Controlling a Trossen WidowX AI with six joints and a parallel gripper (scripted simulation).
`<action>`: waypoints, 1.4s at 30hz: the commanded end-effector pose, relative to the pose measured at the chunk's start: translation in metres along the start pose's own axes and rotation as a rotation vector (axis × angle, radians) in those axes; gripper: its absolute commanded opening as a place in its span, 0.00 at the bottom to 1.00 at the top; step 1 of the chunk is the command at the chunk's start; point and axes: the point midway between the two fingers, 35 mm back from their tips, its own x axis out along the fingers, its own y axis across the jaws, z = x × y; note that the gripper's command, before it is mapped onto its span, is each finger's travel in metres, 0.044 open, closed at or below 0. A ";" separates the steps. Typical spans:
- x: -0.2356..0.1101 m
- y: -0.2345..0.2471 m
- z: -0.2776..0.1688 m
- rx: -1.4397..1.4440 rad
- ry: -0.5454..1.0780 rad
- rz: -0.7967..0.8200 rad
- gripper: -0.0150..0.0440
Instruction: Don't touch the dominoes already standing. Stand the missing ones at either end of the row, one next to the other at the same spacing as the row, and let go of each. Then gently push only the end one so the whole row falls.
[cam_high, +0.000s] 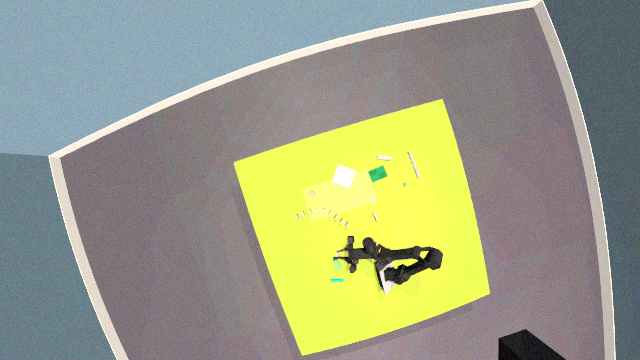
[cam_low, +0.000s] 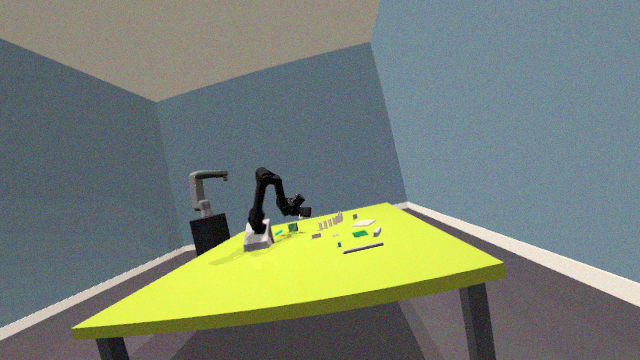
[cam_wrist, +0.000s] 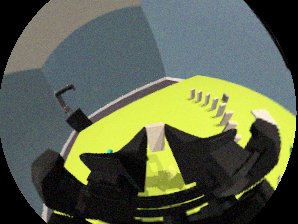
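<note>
My gripper (cam_high: 337, 255) (cam_low: 301, 217) (cam_wrist: 154, 128) is shut on a pale domino (cam_wrist: 156, 139), held above the table between the fingertips. It is off the near end of the row, on the arm's side. Several pale dominoes (cam_high: 323, 211) (cam_low: 330, 223) (cam_wrist: 214, 103) stand upright in a curved row, apart from my gripper. In the wrist view my right finger hides part of the row's near end. Another pale piece, probably a domino (cam_high: 375, 217) (cam_low: 316, 235), lies flat between the row's near end and the arm's side of the table.
A greenish block (cam_high: 337, 264) (cam_low: 293, 227) stands close by the gripper, with a cyan bar (cam_high: 337, 280) (cam_low: 279, 232) beyond. Past the row are a small grey block (cam_high: 312, 192) (cam_low: 355, 216), a white square (cam_high: 344, 176) (cam_low: 364, 223), a green square (cam_high: 378, 174) (cam_low: 360, 233) and a long bar (cam_high: 414, 164) (cam_low: 363, 248).
</note>
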 end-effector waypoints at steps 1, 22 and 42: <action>-0.012 0.000 0.005 -0.047 -0.089 -0.028 0.44; -0.058 0.009 0.014 -0.198 -0.326 -0.141 0.44; -0.058 0.008 0.012 -0.199 -0.324 -0.141 0.44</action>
